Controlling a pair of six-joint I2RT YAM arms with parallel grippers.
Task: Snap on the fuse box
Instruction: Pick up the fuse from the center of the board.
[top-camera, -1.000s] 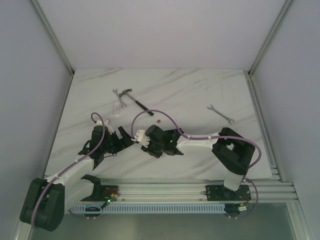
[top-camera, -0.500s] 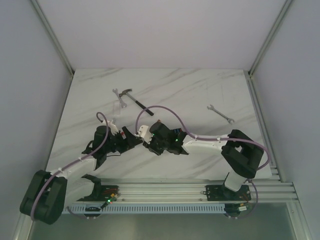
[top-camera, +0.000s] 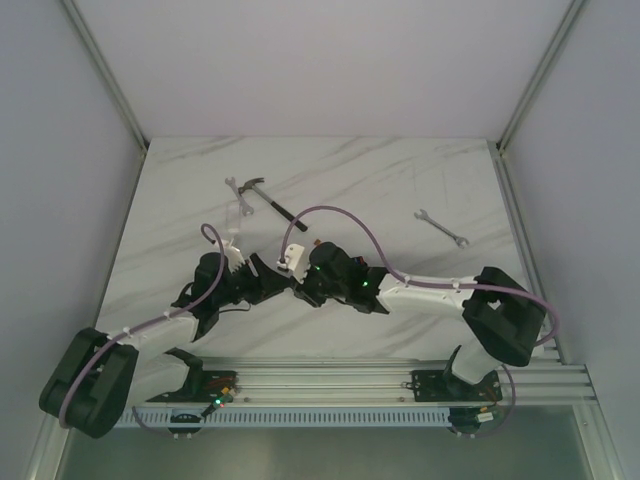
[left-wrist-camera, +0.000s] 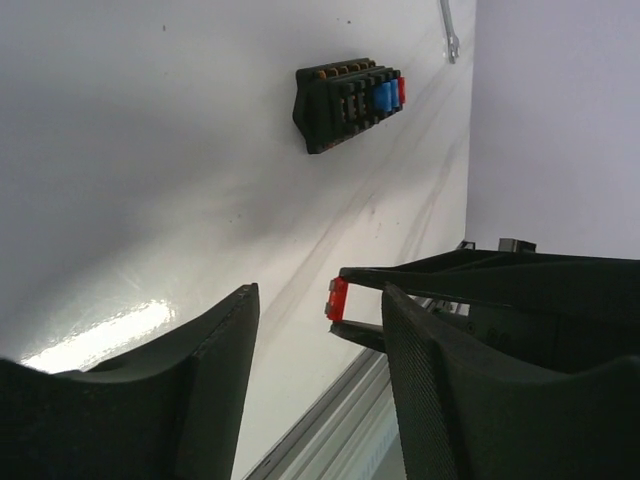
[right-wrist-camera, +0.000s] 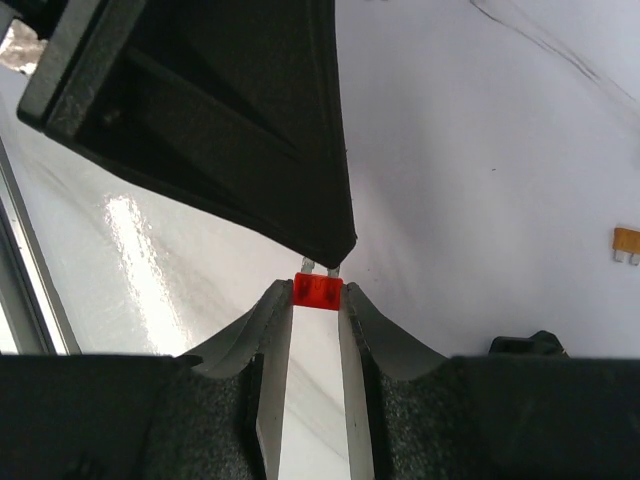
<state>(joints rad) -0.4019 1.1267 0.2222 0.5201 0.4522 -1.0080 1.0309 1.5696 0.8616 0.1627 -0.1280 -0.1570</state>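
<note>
The fuse box (left-wrist-camera: 348, 100), a black block with blue and red fuses in it, lies on the white table in the left wrist view; the top view hides it behind the right arm. My right gripper (right-wrist-camera: 318, 300) is shut on a small red fuse (right-wrist-camera: 318, 291), prongs pointing away from it. My left gripper (left-wrist-camera: 320, 300) is open with nothing between its fingers. One left finger (right-wrist-camera: 250, 120) has its tip right at the fuse's prongs. The red fuse (left-wrist-camera: 337, 298) shows just beyond the left fingertips. Both grippers meet at the table's near middle, left gripper (top-camera: 272, 283) beside right gripper (top-camera: 296, 285).
A black-handled hammer (top-camera: 270, 203) and a small wrench (top-camera: 232, 185) lie at the back left, with a small clear piece (top-camera: 238, 215) near them. Another wrench (top-camera: 442, 228) lies at the right. A loose orange fuse (right-wrist-camera: 627, 243) rests on the table.
My left gripper has moved right up to the right gripper and its jaws have narrowed. The right gripper, still holding the red fuse, has shifted slightly right.
</note>
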